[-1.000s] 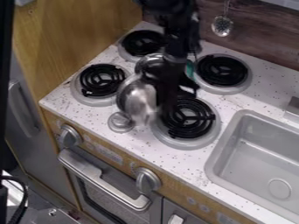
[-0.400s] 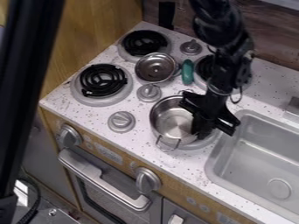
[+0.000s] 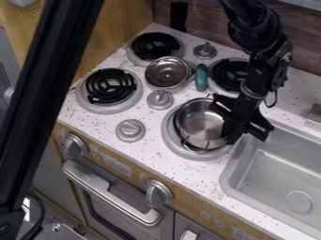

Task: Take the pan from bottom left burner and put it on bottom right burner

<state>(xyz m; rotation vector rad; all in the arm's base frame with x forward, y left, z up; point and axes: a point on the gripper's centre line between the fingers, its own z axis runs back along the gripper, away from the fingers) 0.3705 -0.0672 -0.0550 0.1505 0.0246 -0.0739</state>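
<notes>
At the pan's right rim is the black gripper (image 3: 229,133), coming down from the upper right and shut on that rim. The silver pan (image 3: 199,123) is upright over the bottom right burner (image 3: 177,146), whose grey ring shows to the left and below; whether its base touches the coils cannot be told. A wire handle hangs at the pan's front. The bottom left burner (image 3: 109,89) has bare black coils.
A small metal bowl-like pan (image 3: 168,72) with a green handle (image 3: 201,77) lies between the back burners. Silver knobs (image 3: 130,130) stand left of the pan. The sink (image 3: 270,176) is at the right.
From the middle of the stove, the pan and gripper have come right, first onto the front of the bottom right burner, then slightly further right and up in the view.
</notes>
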